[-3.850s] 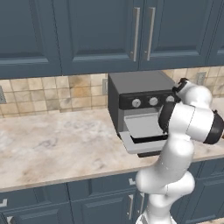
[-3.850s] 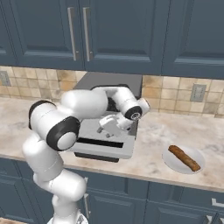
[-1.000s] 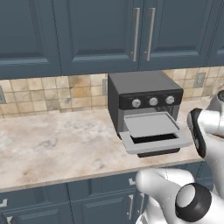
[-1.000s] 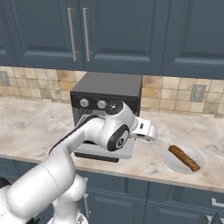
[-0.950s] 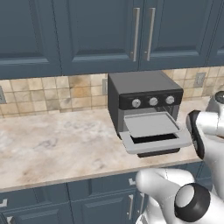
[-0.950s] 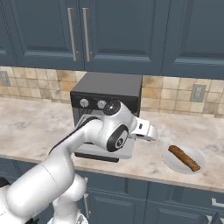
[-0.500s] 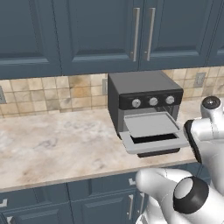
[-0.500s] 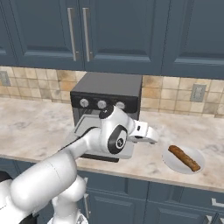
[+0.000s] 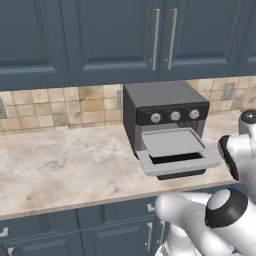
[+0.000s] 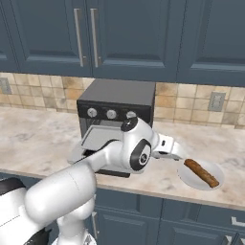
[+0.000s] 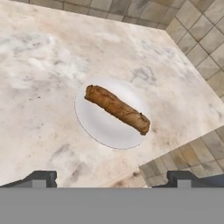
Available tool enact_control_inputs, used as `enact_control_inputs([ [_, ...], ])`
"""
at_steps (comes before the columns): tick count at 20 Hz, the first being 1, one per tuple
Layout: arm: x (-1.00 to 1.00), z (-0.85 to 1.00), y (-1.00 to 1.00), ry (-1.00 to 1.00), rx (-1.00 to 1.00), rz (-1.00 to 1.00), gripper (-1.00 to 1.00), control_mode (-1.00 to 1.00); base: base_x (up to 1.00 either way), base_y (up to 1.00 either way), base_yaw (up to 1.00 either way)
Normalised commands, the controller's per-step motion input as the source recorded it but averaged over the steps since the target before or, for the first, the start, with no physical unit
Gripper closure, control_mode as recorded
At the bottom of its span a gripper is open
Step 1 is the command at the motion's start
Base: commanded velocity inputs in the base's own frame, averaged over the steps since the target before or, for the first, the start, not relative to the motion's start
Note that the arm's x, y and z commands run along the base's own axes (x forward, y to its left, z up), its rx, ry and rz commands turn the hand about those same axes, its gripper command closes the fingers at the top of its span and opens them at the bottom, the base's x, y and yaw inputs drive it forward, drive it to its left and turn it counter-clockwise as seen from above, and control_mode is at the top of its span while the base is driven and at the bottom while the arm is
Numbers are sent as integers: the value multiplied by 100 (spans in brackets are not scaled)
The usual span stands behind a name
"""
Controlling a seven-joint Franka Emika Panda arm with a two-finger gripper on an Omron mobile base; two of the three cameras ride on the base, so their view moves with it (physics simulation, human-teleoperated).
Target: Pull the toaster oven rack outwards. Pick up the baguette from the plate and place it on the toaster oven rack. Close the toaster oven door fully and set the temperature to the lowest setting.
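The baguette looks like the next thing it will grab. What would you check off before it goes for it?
1. Rack pulled out over the open door: ok.
2. Baguette lying on the plate, nothing covering it: ok.
3. Gripper open and empty: ok.
4. Gripper beside the plate, apart from the bread: ok.
5. Fingers lined up across the loaf: not yet.

The baguette [image 11: 117, 109] has a rough, matt brown crust, and the plate [image 11: 96, 122] under it looks smooth and pale like glazed ceramic. The counter [image 9: 60, 170] is mottled beige stone, the toaster oven [image 9: 155, 100] matt dark metal with small shiny silver knobs [image 9: 175, 116].
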Motion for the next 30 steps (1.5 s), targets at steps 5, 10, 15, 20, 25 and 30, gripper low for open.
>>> enact_control_inputs([
  [5,0,0,-37,8,5,-1,-100,-100,0,0,0],
  [10,0,0,-18,5,3,4,-100,-100,0,0,0],
  [15,0,0,-18,2,1,4,-100,-100,0,0,0],
  [20,0,0,-21,1,4,3,-100,-100,0,0,0],
  [25,0,-1,-12,4,1,6,-100,-100,0,0,0],
  [30,0,-12,-5,8,0,10,-100,-100,0,0,0],
])
